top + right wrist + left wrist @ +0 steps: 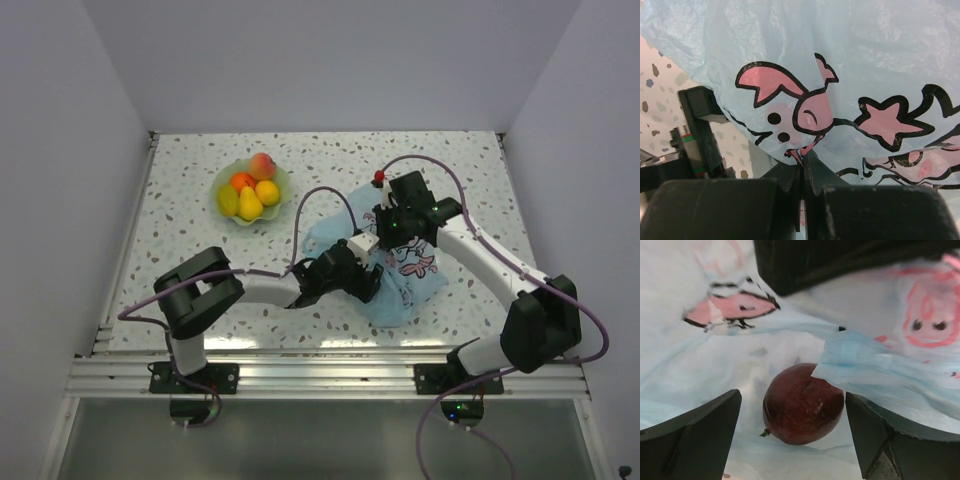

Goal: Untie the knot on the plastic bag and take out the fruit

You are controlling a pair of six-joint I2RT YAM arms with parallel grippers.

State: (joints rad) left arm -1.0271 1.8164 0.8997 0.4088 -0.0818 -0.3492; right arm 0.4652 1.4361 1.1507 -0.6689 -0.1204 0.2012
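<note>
The light-blue plastic bag (400, 272) with its pink cartoon print lies right of centre. My right gripper (388, 232) is shut on a fold of the bag (805, 150) and holds it up. My left gripper (368, 280) is open inside the bag's mouth. A dark purple fruit (802, 404) lies on the bag's floor between its two fingers (695, 432), touching neither. A flap of the bag (880, 365) hangs over the fruit's upper right. Several fruits (252, 190), yellow, orange and peach-pink, sit in the pale green bowl (282, 180). No knot shows.
The bowl stands at the back left of the speckled table (180, 230). A small red-topped thing (380, 178) sits at the end of the right gripper's cable. The left arm's cable (310, 205) arcs over the table between bowl and bag.
</note>
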